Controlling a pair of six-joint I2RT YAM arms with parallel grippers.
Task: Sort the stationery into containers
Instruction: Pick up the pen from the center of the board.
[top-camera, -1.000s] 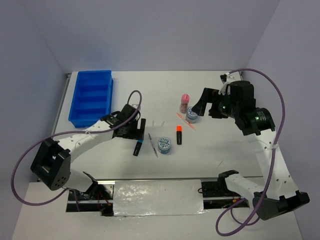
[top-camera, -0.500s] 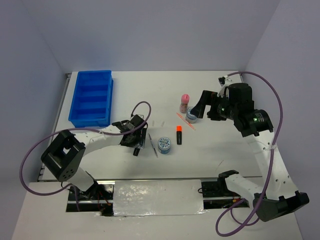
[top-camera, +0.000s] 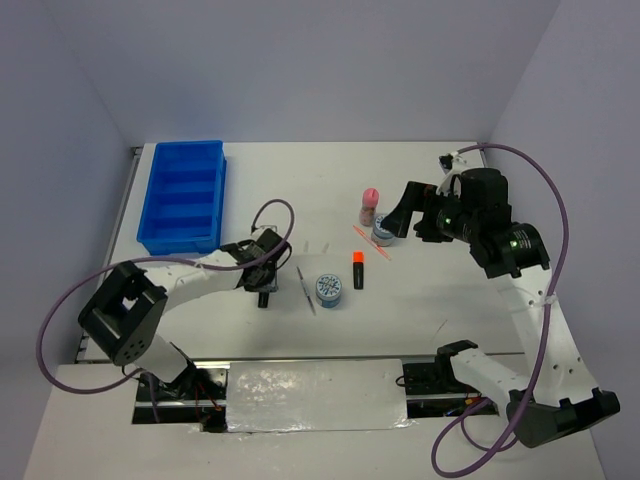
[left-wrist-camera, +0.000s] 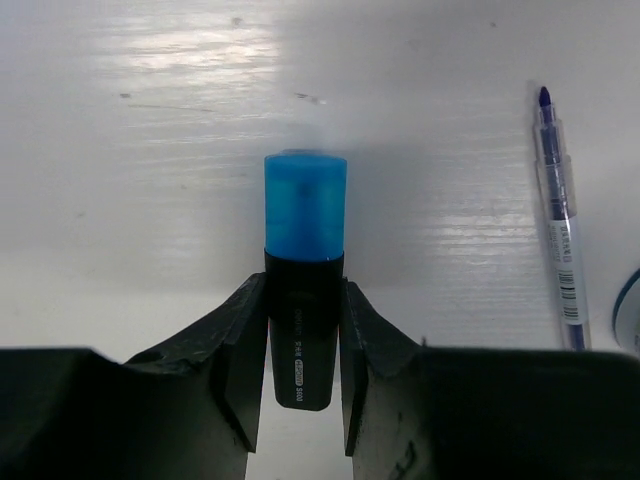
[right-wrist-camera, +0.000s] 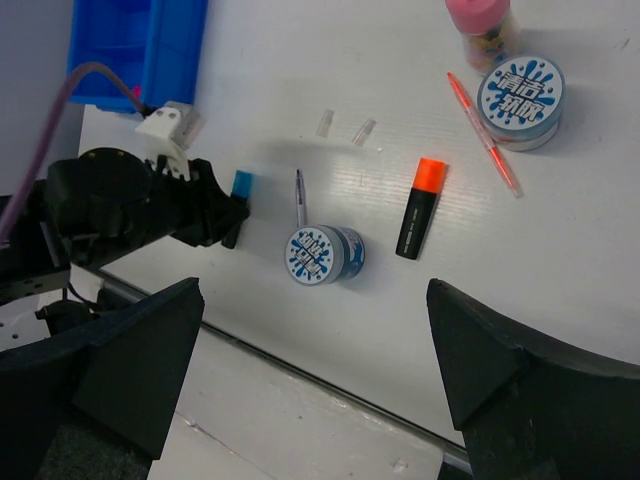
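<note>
Only a sliver of a blue-white disc (left-wrist-camera: 633, 318) shows at the left wrist view's right edge. In the right wrist view the top edge cuts the blue tray (right-wrist-camera: 150, 50) and pink-capped tube (right-wrist-camera: 478, 22), the body of the blue highlighter (right-wrist-camera: 241, 184) is lost against the left gripper (right-wrist-camera: 234, 213), and the fingers (right-wrist-camera: 130, 350) of the right gripper (right-wrist-camera: 315, 295) are blurred dark masses cut by the lower corners

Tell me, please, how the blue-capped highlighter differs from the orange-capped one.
The blue-capped highlighter is clamped between the fingers of the left gripper; the orange-capped highlighter lies free on the table. In the top view, the blue-capped one is left of the grey pen, the orange-capped one right of it. Both have stubby black bodies.
</note>
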